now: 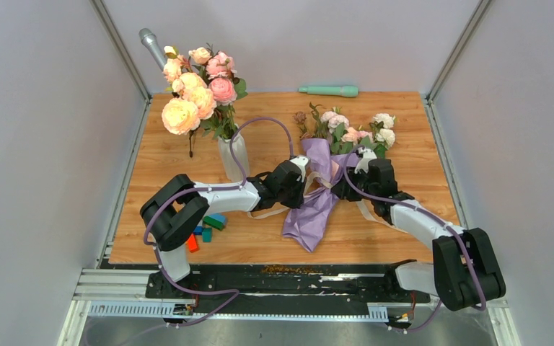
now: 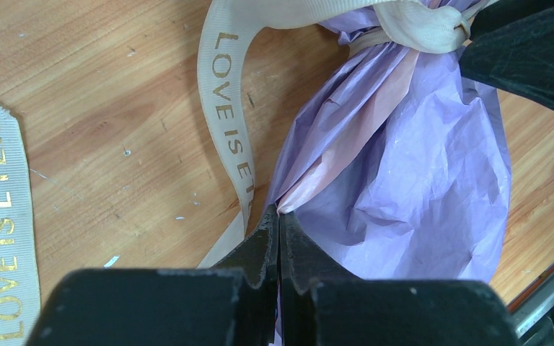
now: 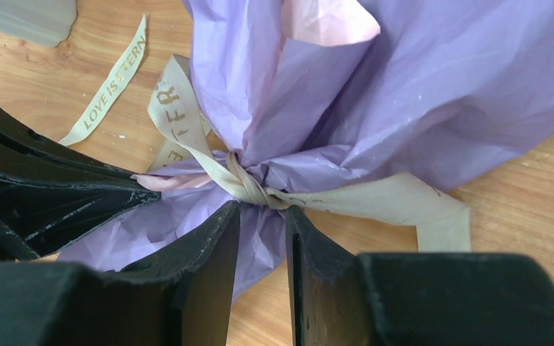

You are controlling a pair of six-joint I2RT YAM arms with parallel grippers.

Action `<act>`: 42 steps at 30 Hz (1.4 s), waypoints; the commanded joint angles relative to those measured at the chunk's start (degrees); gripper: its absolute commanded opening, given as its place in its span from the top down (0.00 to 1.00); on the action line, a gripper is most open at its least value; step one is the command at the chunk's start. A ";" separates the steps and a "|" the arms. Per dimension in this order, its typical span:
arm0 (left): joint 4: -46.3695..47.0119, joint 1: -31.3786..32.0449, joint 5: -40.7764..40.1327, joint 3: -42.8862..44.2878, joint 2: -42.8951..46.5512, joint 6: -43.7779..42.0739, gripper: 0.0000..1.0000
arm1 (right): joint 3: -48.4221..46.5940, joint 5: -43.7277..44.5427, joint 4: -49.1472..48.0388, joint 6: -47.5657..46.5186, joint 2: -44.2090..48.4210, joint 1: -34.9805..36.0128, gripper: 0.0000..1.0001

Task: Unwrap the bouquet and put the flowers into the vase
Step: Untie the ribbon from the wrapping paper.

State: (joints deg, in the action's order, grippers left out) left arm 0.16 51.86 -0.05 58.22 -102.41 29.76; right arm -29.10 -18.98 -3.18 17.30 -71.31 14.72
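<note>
Wooden table (image 1: 159, 166), bouquet (image 1: 317, 207) in lilac paper (ribbon (image 3: 375, 198) knotted), white vase (image 1: 229, 162), coloured blocks (image 1: 209, 225), green tube (image 1: 330, 91)

The left arm (image 1: 220, 196) and right arm (image 1: 422, 222) are built alike: smooth white tubular links set between chunky matte black joint housings with rounded corners. A thin lilac-grey cable (image 1: 263, 118) follows each arm. On the left one it arches clear of the links toward twelve o'clock, and both lead to the black bases at six o'clock. Each wrist carries a small white cap (image 1: 300, 163). The left tool (image 2: 279, 223) and right tool (image 3: 263, 216) each have two flat black fingers (image 3: 209, 267) tapering to wedge tips. Their edges are scuffed pale, and they sit on a wide black block (image 2: 187, 310).
</note>
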 commanded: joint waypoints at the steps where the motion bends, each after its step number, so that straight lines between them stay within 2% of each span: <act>1: -1.37 -0.18 -0.30 0.40 1.30 0.41 1.00 | -3.44 0.63 -3.81 -0.24 -1.21 0.57 0.70; 12: -1.23 -0.18 -0.30 0.53 0.99 0.30 1.00 | -4.91 0.11 -3.28 -1.60 -3.34 1.14 0.85; 20: -1.23 -0.18 -0.30 0.74 1.00 0.30 1.00 | -5.04 -0.80 -2.71 -2.61 -4.32 2.07 0.86; 24: -1.39 -0.17 -0.30 0.92 0.90 0.16 1.00 | -5.66 -1.15 -2.05 -2.84 -4.73 2.66 1.00; 32: -2.94 -0.20 -1.54 0.91 0.59 -1.30 1.00 | -8.58 -0.47 0.07 2.75 -1.03 2.86 1.00; 42: -3.09 -0.07 -1.99 1.38 0.52 -1.72 1.00 | -10.33 -0.14 -2.04 6.40 -4.96 5.89 1.00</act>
State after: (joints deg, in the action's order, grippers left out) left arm -1.17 51.86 -0.73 58.24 -102.41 29.19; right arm -36.97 -19.05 -2.24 20.93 -74.94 19.14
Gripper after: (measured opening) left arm 0.006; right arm 0.008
